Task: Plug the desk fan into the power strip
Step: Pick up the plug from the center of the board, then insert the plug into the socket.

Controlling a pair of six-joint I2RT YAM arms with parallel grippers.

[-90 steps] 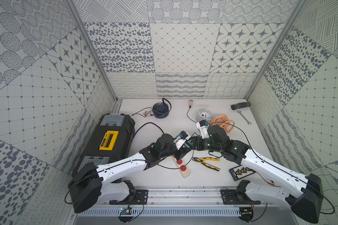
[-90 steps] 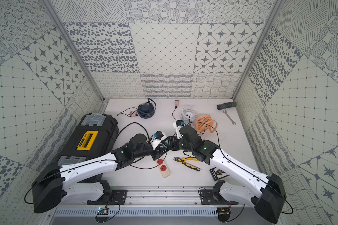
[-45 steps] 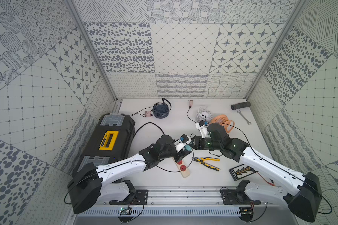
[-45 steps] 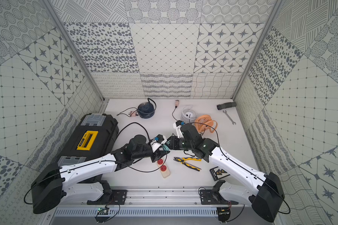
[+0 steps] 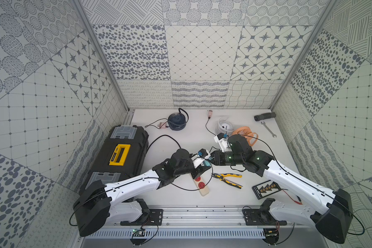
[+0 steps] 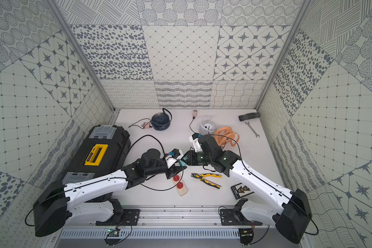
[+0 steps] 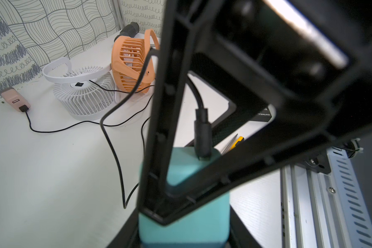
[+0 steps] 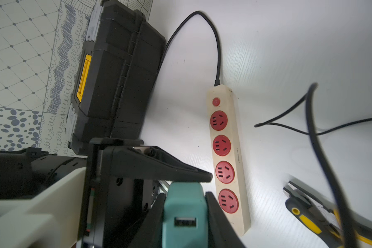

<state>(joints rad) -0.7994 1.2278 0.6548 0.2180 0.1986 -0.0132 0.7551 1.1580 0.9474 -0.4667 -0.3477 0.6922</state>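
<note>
Right claw (image 8: pixel 186 194) has closed — clamped on teal adapter (image 8: pixel 185 214), left claw (image 5: pixel 205 165) hold unclear, power strip (image 8: pixel 223 148) beneath.

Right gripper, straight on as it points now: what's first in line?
The left gripper: it faces the right gripper almost tip to tip, with the teal adapter between them. Depth from above is unclear.

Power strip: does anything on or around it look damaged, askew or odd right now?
Nothing looks damaged. The power strip lies flat, all four red sockets empty. Only oddity: the teal adapter sits in the air beside it, caught between the right claw and the left claw at once.
</note>
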